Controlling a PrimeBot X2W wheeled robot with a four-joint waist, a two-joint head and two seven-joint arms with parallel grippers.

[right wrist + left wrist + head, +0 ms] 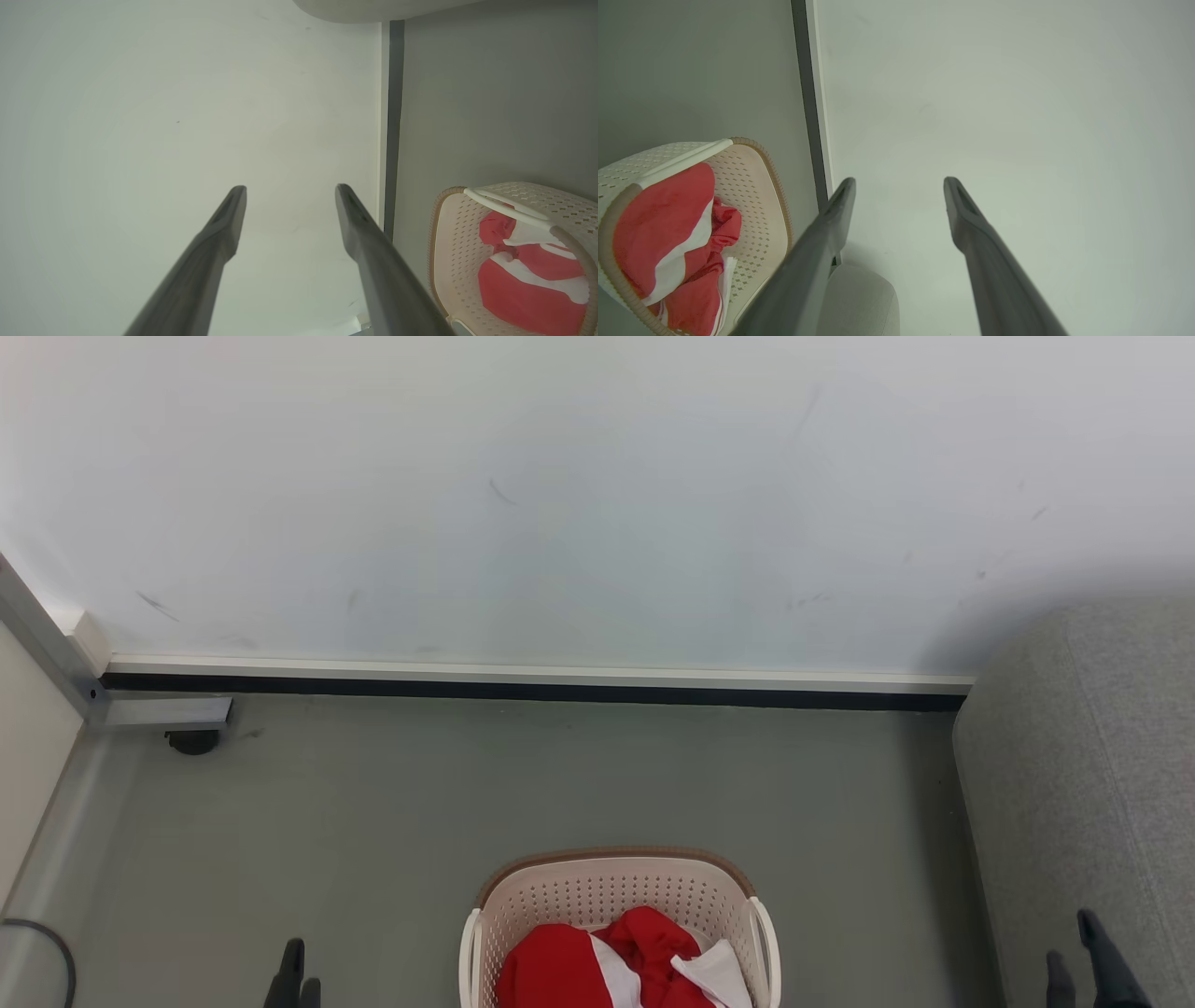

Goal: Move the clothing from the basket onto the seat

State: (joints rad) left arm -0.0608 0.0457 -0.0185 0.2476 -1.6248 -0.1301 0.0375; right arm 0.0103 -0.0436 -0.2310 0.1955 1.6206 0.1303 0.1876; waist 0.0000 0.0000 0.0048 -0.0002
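Both the left claw and right claw hang released, empty, flanking the basket of red clothing on the floor near the sofa.

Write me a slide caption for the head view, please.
Red clothing in the basket, seat to its right, left gripper and right gripper open.

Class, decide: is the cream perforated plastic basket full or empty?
Partly full: crumpled red-and-white fabric clothing lies inside the cream perforated plastic basket, its far wall bare.
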